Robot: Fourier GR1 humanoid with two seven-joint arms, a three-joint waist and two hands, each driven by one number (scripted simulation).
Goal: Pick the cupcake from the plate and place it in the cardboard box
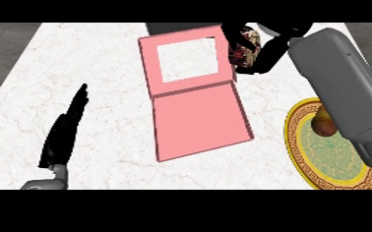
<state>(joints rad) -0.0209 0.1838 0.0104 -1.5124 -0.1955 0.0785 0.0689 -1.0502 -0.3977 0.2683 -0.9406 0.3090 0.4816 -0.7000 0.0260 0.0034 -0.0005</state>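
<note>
Right hand (256, 49): curled round cupcake (245, 46), held just beside box (198, 96) lid's right edge, clear of plate (299, 128). Brown item (325, 124) on plate, partly hidden by forearm. Left hand (64, 130): fingers straight, together, resting at lower left of counter (87, 69).

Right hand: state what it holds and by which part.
The right hand is curled round the cupcake, gripping its sides; the exact contact is hidden.

White marble counter (109, 69), pink box (200, 120), plate (330, 169)
</note>
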